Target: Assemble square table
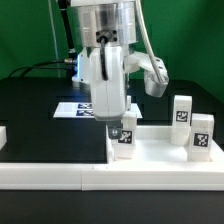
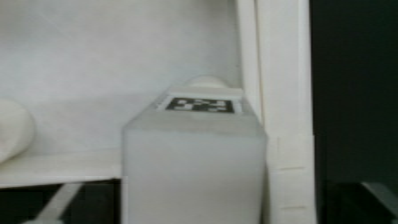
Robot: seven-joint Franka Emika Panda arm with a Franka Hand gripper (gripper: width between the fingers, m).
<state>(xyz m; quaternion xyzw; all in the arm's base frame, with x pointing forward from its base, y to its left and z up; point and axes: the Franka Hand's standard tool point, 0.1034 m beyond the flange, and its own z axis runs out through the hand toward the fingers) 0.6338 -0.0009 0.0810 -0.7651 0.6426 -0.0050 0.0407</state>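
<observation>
overhead, jaws [image 1: 122,126] spread wide around an upright leg [image 1: 126,136], not gripping, on the square slab [image 1: 160,155]

The large white plastic square slab [image 1: 150,150] lies on a black table [image 1: 30,100]. Three small white stubby legs [image 1: 182,110] bear black-and-white marker tags [image 2: 201,103]. A flat white sheet [image 1: 72,109] carries black square patterns. The backdrop [image 1: 190,40] is green.

Three tagged legs standing: leg [image 1: 126,135], leg [image 1: 181,111], leg [image 1: 201,136]. One square tabletop slab [image 1: 160,150]. One L-shaped rail [image 1: 60,172]. One marker board [image 1: 72,109]. One gripper [image 1: 113,128].
</observation>
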